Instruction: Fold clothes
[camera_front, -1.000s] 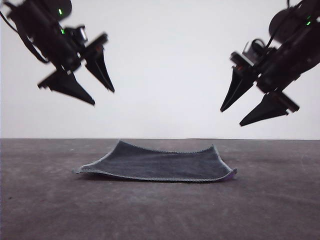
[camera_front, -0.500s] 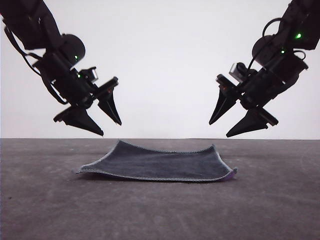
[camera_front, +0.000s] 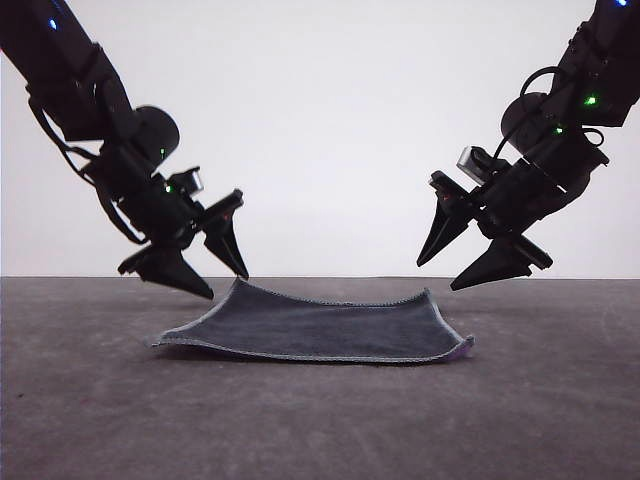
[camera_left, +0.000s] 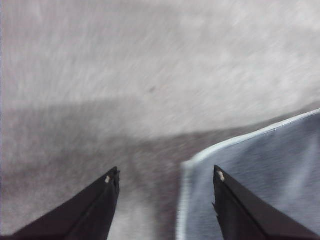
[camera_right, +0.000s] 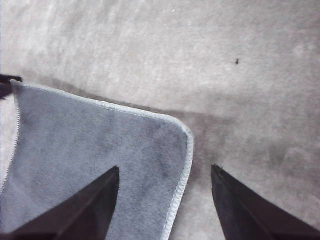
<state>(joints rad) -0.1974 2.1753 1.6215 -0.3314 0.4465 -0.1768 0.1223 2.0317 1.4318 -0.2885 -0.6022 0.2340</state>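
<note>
Both pincers gape: left gripper (camera_front: 230, 286) nearest the dark charcoal-grey square cloth's (camera_front: 320, 328) far-left corner; right gripper (camera_front: 439, 274) above far-right corner.

Soft, matt, napped cloth (camera_front: 318, 328) with stitched edging on a matt, grainy table (camera_front: 320, 420)

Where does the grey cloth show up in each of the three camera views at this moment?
Front view: the cloth lies mid-table, far corners curled up, between both open grippers.
Left wrist view: one corner enters at lower right, partly between the left gripper fingers.
Right wrist view: it fills the lower left, its corner between the right gripper fingers.
Shared landmark: the light stitched edging.
</note>
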